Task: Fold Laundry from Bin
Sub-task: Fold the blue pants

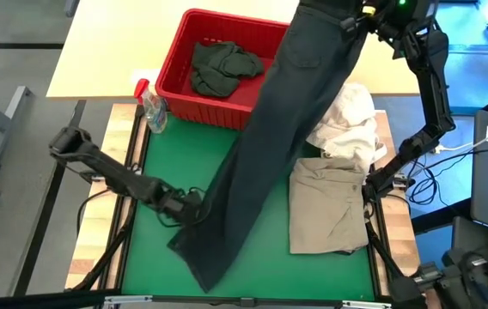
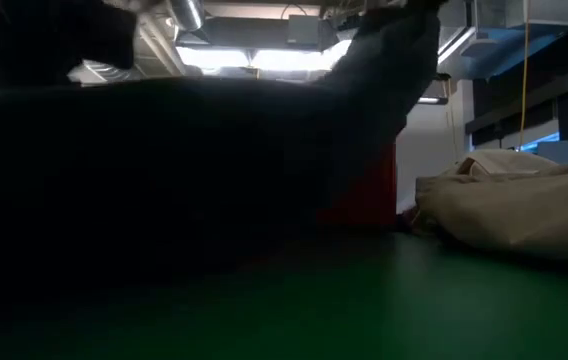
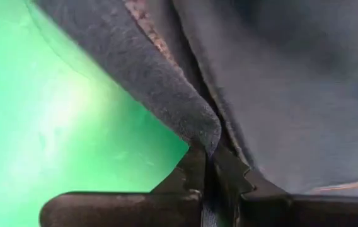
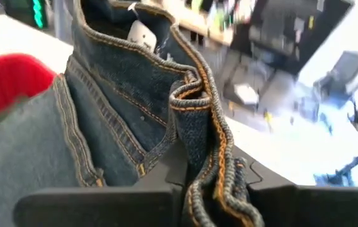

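A pair of dark denim jeans (image 1: 287, 129) stretches aslant from high over the table's far right down to the green mat (image 1: 167, 275), where the leg ends (image 1: 199, 262) lie. My right gripper (image 4: 195, 170) is shut on their waist, high up (image 1: 357, 19). My left gripper (image 3: 209, 157) is shut on a leg's edge, low over the mat (image 1: 199, 206). The red bin (image 1: 218, 64) stands at the far side with a dark garment (image 1: 222, 69) lying in it. A folded khaki garment (image 1: 330, 206) lies flat on the mat's right. My left gripper pinches a folded side edge of the jeans leg (image 3: 198, 129) between its two fingers, low on the leg. It comes from the table's left, slanting down. The leg's end below the hold rests on the mat. My right gripper pinches the bunched waistband (image 4: 195, 110) with orange stitching between its two fingers, coming nearly level, high above the table. The jeans hang down from it, waist uppermost, toward the table's near left.
A white cloth bundle (image 1: 347, 120) lies behind the khaki garment, partly under the hanging jeans. A small clear spray bottle with a red top (image 1: 151, 107) stands at the bin's left near corner. In the low view the dark cloth (image 2: 184, 170) hides most of the table.
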Tool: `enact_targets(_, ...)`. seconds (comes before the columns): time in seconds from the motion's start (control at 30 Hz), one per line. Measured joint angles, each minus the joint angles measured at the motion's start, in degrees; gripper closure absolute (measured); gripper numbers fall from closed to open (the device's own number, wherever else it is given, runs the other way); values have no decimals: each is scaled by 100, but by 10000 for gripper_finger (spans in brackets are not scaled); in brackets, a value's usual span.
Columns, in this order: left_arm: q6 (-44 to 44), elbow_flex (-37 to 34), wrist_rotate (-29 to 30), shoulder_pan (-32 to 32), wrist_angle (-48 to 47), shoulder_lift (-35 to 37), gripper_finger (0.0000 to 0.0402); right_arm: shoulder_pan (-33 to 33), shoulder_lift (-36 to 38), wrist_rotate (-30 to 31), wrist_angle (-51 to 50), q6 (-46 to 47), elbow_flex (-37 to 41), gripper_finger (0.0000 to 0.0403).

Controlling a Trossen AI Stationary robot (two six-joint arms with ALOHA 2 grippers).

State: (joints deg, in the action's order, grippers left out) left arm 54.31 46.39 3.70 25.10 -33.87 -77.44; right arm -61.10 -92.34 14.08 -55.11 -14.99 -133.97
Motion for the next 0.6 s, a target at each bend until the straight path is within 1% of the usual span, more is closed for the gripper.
enact_targets(0.1,111,2,459,314,-55,127,399,0,-43,320,-564,178,179,359)
enact_targets(0.2,136,2,666,461,-44,46,400,-10,-48,680,-799,326,571,359)
enact_targets(0.33,424,-86,612,595,-155,-45,400,-83,-14,946,-1023,552,1170,358)
enact_targets(0.43,848,-318,317,812,-146,-62,401,-169,62,940,-1053,574,1564,359)
enact_targets(0.53,1261,-523,108,1133,-133,-62,400,-159,179,880,-1021,557,1704,359)
enact_targets(0.6,1437,-577,68,1305,-167,-62,390,-135,294,807,-872,398,1709,359)
